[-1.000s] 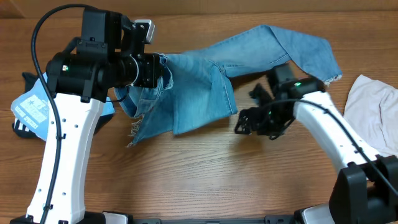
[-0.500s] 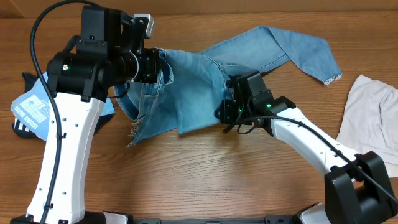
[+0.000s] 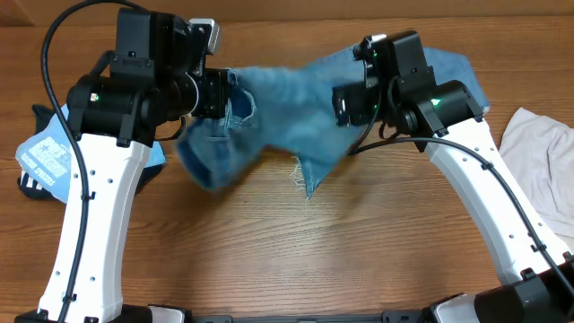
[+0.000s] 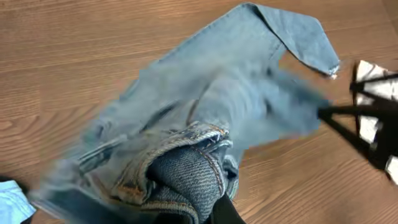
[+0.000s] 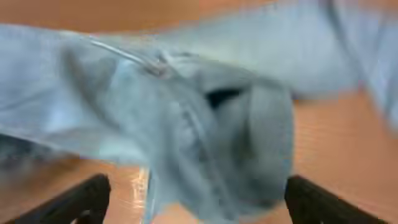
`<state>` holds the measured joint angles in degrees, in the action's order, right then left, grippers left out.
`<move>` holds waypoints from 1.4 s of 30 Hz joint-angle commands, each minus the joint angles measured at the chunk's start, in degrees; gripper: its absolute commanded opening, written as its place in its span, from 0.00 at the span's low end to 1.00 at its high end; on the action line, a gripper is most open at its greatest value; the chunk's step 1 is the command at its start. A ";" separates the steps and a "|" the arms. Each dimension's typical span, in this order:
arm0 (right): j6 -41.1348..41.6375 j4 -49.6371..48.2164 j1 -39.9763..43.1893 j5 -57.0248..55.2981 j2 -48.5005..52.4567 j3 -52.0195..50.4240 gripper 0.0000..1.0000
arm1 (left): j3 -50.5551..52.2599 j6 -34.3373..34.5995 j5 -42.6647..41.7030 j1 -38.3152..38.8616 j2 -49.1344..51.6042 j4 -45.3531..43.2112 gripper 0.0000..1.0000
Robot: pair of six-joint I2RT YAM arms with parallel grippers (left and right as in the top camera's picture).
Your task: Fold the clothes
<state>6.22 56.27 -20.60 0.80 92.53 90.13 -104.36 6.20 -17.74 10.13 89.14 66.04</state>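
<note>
The light-blue denim jeans (image 3: 278,108) hang bunched and motion-blurred between both arms above the table, one frayed hem (image 3: 305,184) dangling toward the wood. My left gripper (image 3: 220,94) is shut on the waistband; in the left wrist view the folded waistband (image 4: 186,168) fills the gap at that gripper (image 4: 199,214). My right gripper (image 3: 345,103) is raised at the jeans' right side. Its fingers (image 5: 84,199) stand wide apart in the right wrist view, where blurred denim (image 5: 186,112) lies between them without reaching either finger. The other leg (image 3: 448,76) rests on the table at the back right.
A sky-blue printed shirt (image 3: 45,157) and a black garment (image 3: 36,117) lie at the left edge under the left arm. A cream-white garment (image 3: 538,148) lies at the right edge. Bare wooden table (image 3: 296,260) spreads across the front.
The right gripper, shut on the jeans' middle fold half a second ago, has swung up and back with the cloth and now stands wide open. The left gripper has kept its grip.
</note>
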 commanded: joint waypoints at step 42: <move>35.85 -25.31 -14.71 4.85 21.00 -24.28 0.09 | -10.47 2.82 -1.81 0.07 -0.68 -12.35 0.04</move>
<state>41.10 29.91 -35.24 6.59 110.50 66.59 -112.55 8.62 -18.09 10.13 89.19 54.30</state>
